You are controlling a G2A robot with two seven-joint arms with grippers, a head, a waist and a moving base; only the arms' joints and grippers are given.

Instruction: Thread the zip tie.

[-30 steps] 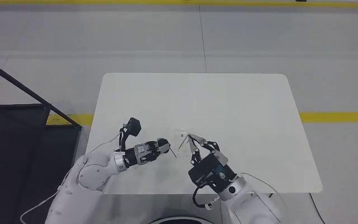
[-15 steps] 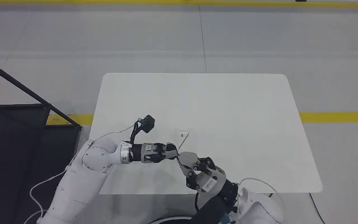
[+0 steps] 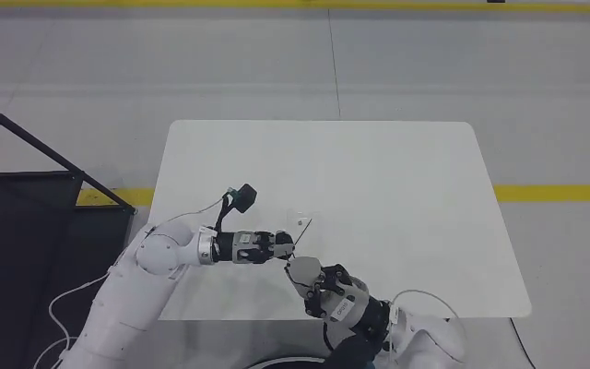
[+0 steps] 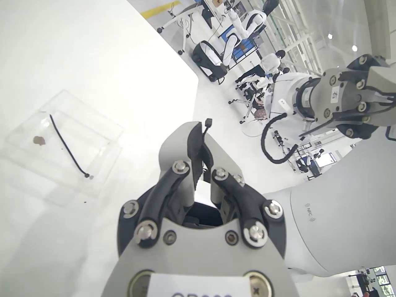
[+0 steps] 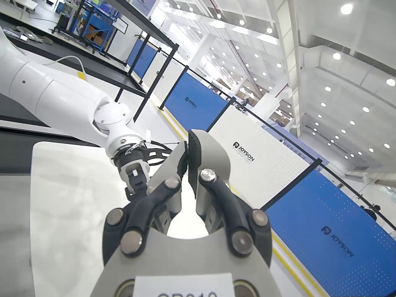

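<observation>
A black zip tie (image 4: 208, 122) stands between the pads of my left gripper (image 4: 201, 143), which is shut on it, with its head poking out past the fingertips. In the top view the left gripper (image 3: 282, 244) hangs just beside a clear tray (image 3: 301, 224). My right gripper (image 3: 299, 270) sits close to it on the near side, and its fingers (image 5: 193, 156) are pressed shut. I cannot tell whether anything lies between them. The right gripper's body (image 4: 349, 106) shows beyond the left fingers. A second black zip tie (image 4: 66, 148) lies in the clear tray (image 4: 102, 143).
The white table (image 3: 396, 184) stretches bare behind and to the right of the tray. Its near edge runs just under the right gripper. A black frame (image 3: 46, 152) stands off the table's left side. A small brown speck (image 4: 38, 139) lies in the tray.
My right gripper has swung from beside the tray toward the near edge and left, ending just below the left gripper with its fingers closed. The left gripper shifted slightly right toward the tray.
</observation>
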